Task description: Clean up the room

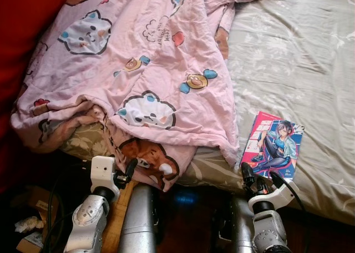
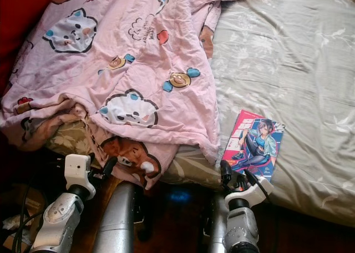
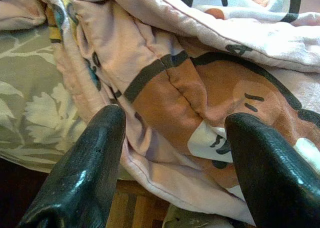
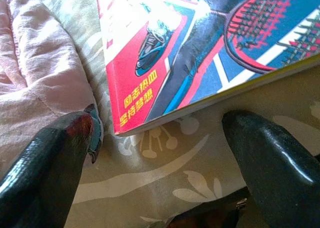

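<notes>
A bed (image 1: 310, 53) in pale leaf-print sheets carries a rumpled pink cartoon blanket (image 1: 138, 70). My left gripper (image 3: 172, 153) gapes wide at its hanging bear-print hem. My right gripper (image 4: 160, 163), also wide, faces the comic book (image 1: 273, 145); its wrist view reveals yellow cover lettering.

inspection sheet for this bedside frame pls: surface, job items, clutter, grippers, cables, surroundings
Surface: bed with pale leaf-print sheet, right part bare.
Job's things: crumpled pink cartoon-print quilt heaped over the bed's left part, corner hanging off the near edge; glossy comic book flat near the edge.
Clutter: cardboard box on the floor at left.
Grippers: left gripper open, facing the quilt's hanging corner; right gripper open, at the book's near corner.
Cables: black cable at the right wrist.
Surroundings: red fabric at left; dark floor.
</notes>
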Available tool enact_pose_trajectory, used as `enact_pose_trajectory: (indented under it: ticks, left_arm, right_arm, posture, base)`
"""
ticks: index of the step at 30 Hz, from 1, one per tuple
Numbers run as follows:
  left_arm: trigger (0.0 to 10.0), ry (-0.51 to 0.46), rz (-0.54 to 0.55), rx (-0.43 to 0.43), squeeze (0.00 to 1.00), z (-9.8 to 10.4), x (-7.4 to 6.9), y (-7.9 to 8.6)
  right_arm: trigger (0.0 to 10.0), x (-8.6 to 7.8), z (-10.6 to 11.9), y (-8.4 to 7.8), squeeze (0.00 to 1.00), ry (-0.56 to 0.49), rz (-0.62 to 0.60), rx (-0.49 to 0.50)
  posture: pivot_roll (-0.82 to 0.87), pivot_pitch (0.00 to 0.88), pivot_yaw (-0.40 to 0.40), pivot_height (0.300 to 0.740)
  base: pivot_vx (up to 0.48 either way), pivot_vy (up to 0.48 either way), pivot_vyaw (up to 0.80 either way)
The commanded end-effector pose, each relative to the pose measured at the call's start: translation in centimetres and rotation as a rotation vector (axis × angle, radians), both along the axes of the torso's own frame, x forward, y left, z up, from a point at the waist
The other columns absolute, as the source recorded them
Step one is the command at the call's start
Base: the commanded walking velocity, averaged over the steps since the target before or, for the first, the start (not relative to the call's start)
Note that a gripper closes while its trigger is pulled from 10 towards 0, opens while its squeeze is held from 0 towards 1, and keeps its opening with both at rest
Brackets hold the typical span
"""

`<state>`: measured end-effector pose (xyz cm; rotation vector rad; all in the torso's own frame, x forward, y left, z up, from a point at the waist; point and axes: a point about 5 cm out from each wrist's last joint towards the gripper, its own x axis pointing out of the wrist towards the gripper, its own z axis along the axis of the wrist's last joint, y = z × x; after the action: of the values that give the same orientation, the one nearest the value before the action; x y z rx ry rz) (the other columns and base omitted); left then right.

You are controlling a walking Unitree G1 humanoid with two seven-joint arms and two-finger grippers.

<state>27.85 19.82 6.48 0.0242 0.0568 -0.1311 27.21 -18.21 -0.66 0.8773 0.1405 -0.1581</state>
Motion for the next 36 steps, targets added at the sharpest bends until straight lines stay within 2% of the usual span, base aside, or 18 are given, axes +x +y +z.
enact_pose_trajectory:
  ticks: [1,8,9,15,23,28,32,36]
  left_arm:
    - [10.0,0.050,0.006,0.009,0.00,-1.0,-0.9,0.4]
    - [10.0,0.053,-0.002,0.016,0.00,-0.9,-1.5,0.5]
    - [10.0,0.054,-0.004,0.019,0.00,-0.7,-1.4,0.5]
    - [10.0,0.058,-0.008,0.022,0.00,-0.7,-1.1,0.5]
    - [10.0,0.053,-0.011,0.014,0.00,-0.5,-0.6,0.5]
    - [10.0,0.051,-0.010,0.011,0.00,-0.4,-0.4,0.4]
    - [10.0,0.048,-0.013,0.008,0.00,-0.4,-0.2,0.2]
    - [10.0,0.049,-0.016,0.008,0.00,-0.4,-0.2,0.2]
  right_arm:
    - [10.0,-1.4,-1.4,0.1,0.00,0.057,-0.015,0.038]
    - [10.0,-1.1,-1.3,0.1,0.00,0.064,0.002,0.040]
    - [10.0,-0.5,-0.6,0.5,0.00,0.022,0.020,0.039]
    - [10.0,-0.2,-0.2,1.0,0.00,-0.011,0.038,0.032]
    - [10.0,-2.0,-0.8,2.3,0.00,-0.049,0.101,0.028]
    - [10.0,-2.4,-0.7,2.8,0.00,-0.079,0.135,0.042]
    - [10.0,-2.0,-0.3,2.9,0.00,-0.096,0.139,0.051]
    - [10.0,-1.0,0.5,2.9,0.00,-0.118,0.138,0.063]
  posture:
    - [0.18,0.438,0.051,0.622]
    - [0.20,0.469,0.064,0.622]
    - [0.20,0.476,0.066,0.622]
    - [0.19,0.476,0.067,0.622]
    - [0.18,0.453,0.055,0.622]
    - [0.17,0.447,0.052,0.622]
    - [0.17,0.448,0.052,0.622]
    - [0.17,0.442,0.057,0.622]
  base:
    - [0.000,0.000,0.00]
    - [0.000,0.000,0.00]
    - [0.000,0.000,0.00]
    - [0.000,0.000,0.00]
    - [0.000,0.000,0.00]
    - [0.000,0.000,0.00]
    - [0.000,0.000,0.00]
    - [0.000,0.000,0.00]
